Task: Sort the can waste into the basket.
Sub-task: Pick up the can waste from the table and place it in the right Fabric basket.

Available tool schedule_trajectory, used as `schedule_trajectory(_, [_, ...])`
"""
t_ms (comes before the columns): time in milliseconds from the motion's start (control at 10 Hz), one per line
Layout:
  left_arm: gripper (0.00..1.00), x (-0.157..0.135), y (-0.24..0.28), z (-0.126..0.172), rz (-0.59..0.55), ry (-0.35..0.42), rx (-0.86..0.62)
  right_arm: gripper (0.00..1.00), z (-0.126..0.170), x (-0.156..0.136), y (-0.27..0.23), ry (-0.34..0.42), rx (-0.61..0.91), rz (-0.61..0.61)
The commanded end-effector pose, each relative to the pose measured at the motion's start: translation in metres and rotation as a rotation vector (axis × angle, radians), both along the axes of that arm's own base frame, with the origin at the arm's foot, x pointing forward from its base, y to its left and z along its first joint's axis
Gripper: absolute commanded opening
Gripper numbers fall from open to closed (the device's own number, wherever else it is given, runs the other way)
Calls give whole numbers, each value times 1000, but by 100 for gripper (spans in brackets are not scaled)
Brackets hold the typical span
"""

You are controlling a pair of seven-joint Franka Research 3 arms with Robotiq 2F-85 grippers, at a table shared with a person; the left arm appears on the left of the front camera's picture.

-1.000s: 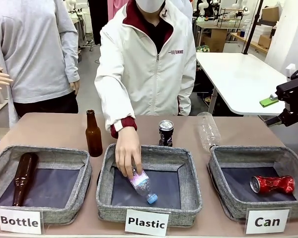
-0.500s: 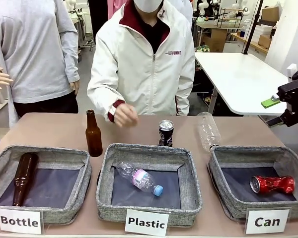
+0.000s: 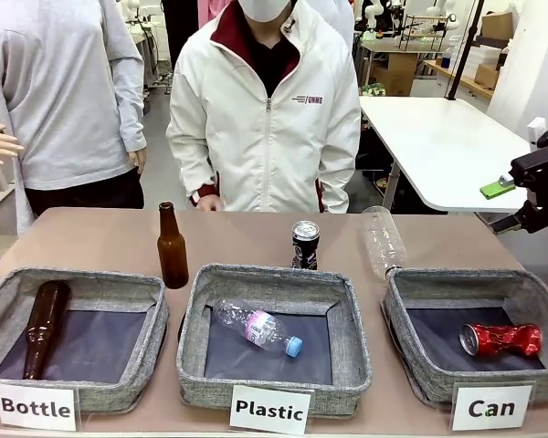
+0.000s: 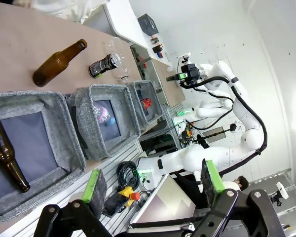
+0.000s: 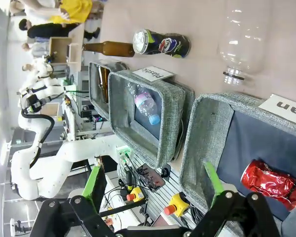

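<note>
Red metal already sorted: found the red can [image 3: 500, 339] lying on its side on the dark base of the Can basket [image 3: 400, 328], at the right end of the row. Judged that half of the job done.

Found the black can [image 3: 305, 245] upright on the bare surface just behind the Plastic basket [image 3: 274, 276], well apart from the Can basket. Judged it the piece left to move, probably set there within reach of the right arm. Noted a clear bottle [image 3: 382, 239] lying between it and the Can basket's far corner, a possible snag on a straight path across.

Noted a brown bottle [image 3: 172, 248] standing beside the Bottle basket [image 3: 73, 278], another lying inside it, and a small plastic bottle [image 3: 260, 328] in the Plastic basket; none of these can waste. Saw one hand of the person [image 3: 206, 203] at the far edge, touching none of the items.

Saw the right fingers [image 3: 493, 189] raised off to the right, above and beyond the Can basket, spread wide, gripping nothing and touching nothing. Confirmed the same wide gap from the right wrist camera, with the Can basket and red can below.

Saw the left fingers [image 4: 93, 183] likewise spread wide and bare, off to the side, well apart from all three baskets.
</note>
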State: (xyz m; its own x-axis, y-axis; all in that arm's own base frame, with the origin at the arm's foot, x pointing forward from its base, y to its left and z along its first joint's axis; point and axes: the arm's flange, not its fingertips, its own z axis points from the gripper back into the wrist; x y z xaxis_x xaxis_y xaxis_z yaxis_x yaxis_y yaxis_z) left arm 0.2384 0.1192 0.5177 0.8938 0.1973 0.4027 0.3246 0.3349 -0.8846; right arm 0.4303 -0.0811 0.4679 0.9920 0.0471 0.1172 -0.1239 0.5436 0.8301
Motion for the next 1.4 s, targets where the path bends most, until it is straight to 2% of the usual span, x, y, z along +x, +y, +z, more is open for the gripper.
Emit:
schedule_trajectory(0, [100, -1, 2, 1, 5, 0, 0, 100, 3, -1, -3, -17, -3, 15])
schedule_trajectory(200, [100, -1, 2, 1, 5, 0, 0, 100, 0, 0, 0, 0, 0, 0])
schedule_trajectory(300, [100, -1, 2, 1, 5, 0, 0, 100, 3, 6, 7, -80, -98, 59])
schedule_trajectory(500, [100, -1, 2, 1, 5, 0, 0, 100, 8, 31, 24, -248, -178, 78])
schedule_trajectory(700, [100, -1, 2, 1, 5, 0, 0, 100, 8, 49, 51, -476, -304, 253])
schedule_trajectory(900, [100, -1, 2, 1, 5, 0, 0, 100, 12, 63, 86, -749, -360, 437])
schedule_trajectory(1100, [100, -1, 2, 1, 5, 0, 0, 100, 9, 68, 113, -951, -279, 646])
schedule_trajectory(1200, [100, -1, 2, 1, 5, 0, 0, 100, 7, 69, 119, -1004, -177, 714])
schedule_trajectory(1300, [100, -1, 2, 1, 5, 0, 0, 100, 9, 75, 117, -906, -143, 644])
